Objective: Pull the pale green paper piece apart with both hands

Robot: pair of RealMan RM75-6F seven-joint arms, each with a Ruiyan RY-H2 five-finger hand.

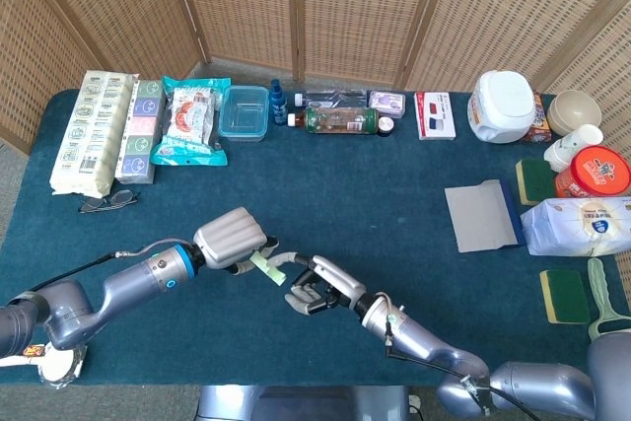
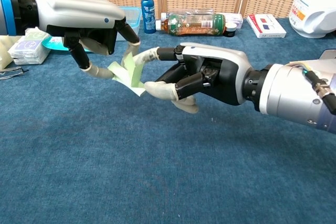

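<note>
The pale green paper piece (image 2: pixel 129 73) hangs crumpled well above the blue tablecloth, between my two hands. My left hand (image 2: pixel 79 17) comes in from the left and pinches the paper's left side between its fingertips (image 2: pixel 97 71). My right hand (image 2: pixel 210 74) reaches in from the right. One of its fingers lies against the paper's top edge and another fingertip (image 2: pixel 154 88) presses its lower corner. In the head view the paper (image 1: pixel 265 265) is a small strip between the left hand (image 1: pixel 232 238) and the right hand (image 1: pixel 317 287), near the table's front.
Along the back stand a spray bottle (image 1: pixel 278 102), a lying tea bottle (image 1: pixel 339 120), a clear container (image 1: pixel 244 111) and snack packs (image 1: pixel 187 121). Glasses (image 1: pixel 108 201) lie at the left. A grey sheet (image 1: pixel 480 216), sponges and a wipes pack (image 1: pixel 582 226) sit at the right.
</note>
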